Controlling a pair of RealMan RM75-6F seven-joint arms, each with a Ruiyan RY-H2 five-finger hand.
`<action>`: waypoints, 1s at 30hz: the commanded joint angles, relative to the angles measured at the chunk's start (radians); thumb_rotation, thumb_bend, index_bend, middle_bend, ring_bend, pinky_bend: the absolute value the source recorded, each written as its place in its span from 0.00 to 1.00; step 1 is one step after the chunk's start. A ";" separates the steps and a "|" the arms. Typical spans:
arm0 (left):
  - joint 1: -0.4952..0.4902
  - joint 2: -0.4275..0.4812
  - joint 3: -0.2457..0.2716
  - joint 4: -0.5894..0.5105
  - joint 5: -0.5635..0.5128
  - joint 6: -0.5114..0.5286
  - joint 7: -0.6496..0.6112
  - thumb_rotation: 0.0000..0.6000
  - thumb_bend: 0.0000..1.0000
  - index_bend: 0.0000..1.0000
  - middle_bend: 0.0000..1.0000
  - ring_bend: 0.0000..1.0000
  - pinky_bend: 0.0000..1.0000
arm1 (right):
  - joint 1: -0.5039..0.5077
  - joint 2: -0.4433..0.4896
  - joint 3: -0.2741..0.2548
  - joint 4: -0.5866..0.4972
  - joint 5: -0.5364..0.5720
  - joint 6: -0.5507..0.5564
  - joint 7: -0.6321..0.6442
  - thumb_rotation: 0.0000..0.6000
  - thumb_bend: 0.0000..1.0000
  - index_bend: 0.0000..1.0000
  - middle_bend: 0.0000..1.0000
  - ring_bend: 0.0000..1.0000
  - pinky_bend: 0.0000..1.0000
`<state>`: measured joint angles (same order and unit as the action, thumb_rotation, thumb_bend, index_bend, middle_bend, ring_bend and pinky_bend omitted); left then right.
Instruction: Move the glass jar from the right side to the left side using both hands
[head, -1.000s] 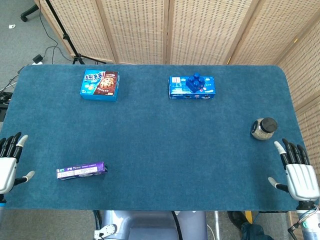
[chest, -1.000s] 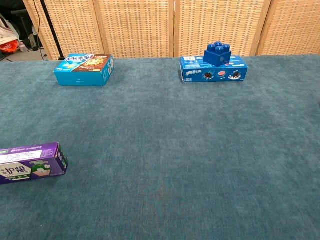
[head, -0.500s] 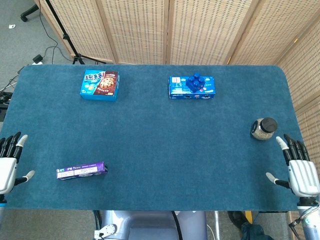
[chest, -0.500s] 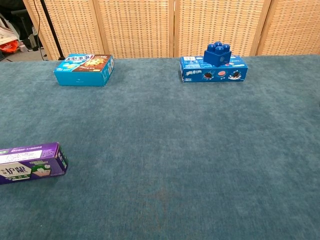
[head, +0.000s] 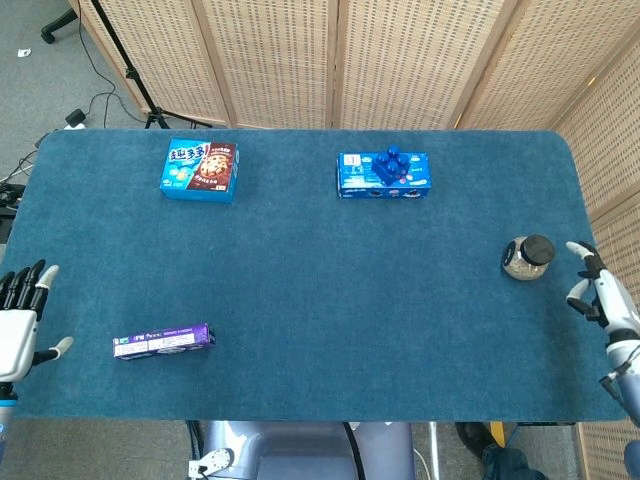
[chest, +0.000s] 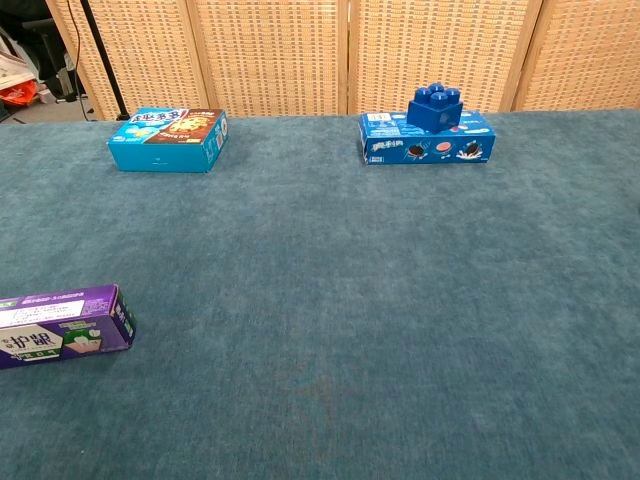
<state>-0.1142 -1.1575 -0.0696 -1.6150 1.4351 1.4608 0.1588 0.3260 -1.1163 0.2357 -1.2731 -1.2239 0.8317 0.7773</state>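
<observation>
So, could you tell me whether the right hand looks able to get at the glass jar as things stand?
Probably yes: the right hand sits open just beside the glass jar, apart from it, with only bare table between them.

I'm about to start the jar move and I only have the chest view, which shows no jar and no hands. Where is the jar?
Observer: The glass jar stands upright near the table's right edge, black lid on, outside your frame.
Operator: Is the right hand on it?
Observer: No. The right hand is just right of the jar, fingers apart, with a gap between them.
Operator: And the left hand?
Observer: The left hand is at the table's left edge, fingers spread, holding nothing.
Operator: Anything near it?
Observer: The purple box lies flat to the right of that hand, not touching it.
</observation>
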 joint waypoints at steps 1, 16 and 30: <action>0.000 0.002 0.000 -0.001 0.000 0.001 -0.004 1.00 0.00 0.00 0.00 0.00 0.00 | 0.062 -0.011 0.033 0.096 0.048 -0.115 0.100 1.00 1.00 0.11 0.02 0.00 0.19; -0.002 0.010 0.001 0.000 -0.005 -0.008 -0.018 1.00 0.00 0.00 0.00 0.00 0.00 | 0.130 -0.088 0.071 0.316 0.146 -0.406 0.203 1.00 1.00 0.11 0.04 0.00 0.20; -0.006 0.008 0.002 -0.001 -0.010 -0.015 -0.012 1.00 0.00 0.00 0.00 0.00 0.00 | 0.131 -0.098 0.159 0.306 0.030 -0.541 0.372 1.00 1.00 0.11 0.06 0.00 0.20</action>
<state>-0.1198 -1.1499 -0.0670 -1.6158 1.4248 1.4453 0.1473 0.4607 -1.2188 0.3819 -0.9516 -1.1762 0.2976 1.1367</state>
